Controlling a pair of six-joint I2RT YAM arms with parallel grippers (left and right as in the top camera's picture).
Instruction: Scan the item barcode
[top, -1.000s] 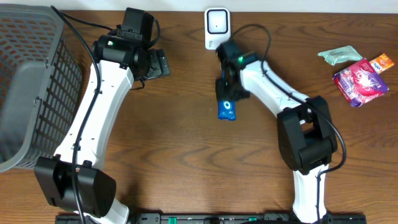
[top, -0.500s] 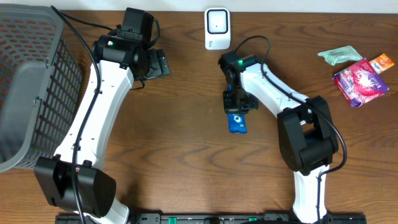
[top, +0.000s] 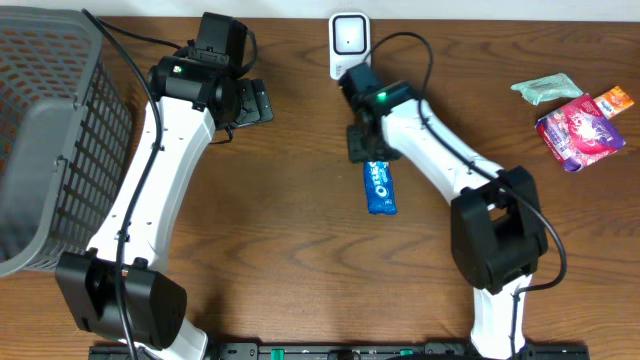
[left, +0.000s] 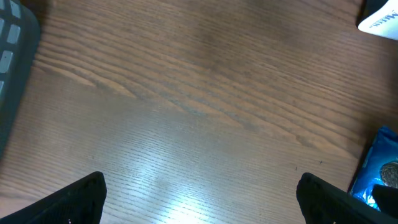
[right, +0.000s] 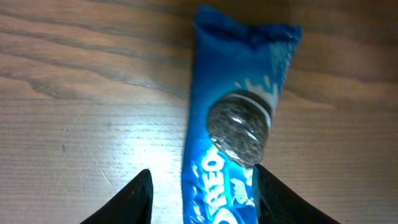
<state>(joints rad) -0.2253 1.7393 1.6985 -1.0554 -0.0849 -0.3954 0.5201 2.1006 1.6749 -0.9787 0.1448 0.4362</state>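
Overhead: Oreo pack (top: 380, 188) between basket (top: 40, 150), snacks (top: 578, 130)

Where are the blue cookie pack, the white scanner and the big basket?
blue cookie pack (top: 379, 188): overhead view, middle of the wrapper.
white scanner (top: 348, 38): overhead view, its front face.
basket (top: 100, 110): overhead view, its mesh side wall.

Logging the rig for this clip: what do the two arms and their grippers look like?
Both the left arm and right arm have smooth white links between bulky black joints. Each has a small green light near the wrist and a black cable looping alongside. The left gripper and right gripper have dark, tapered fingers.
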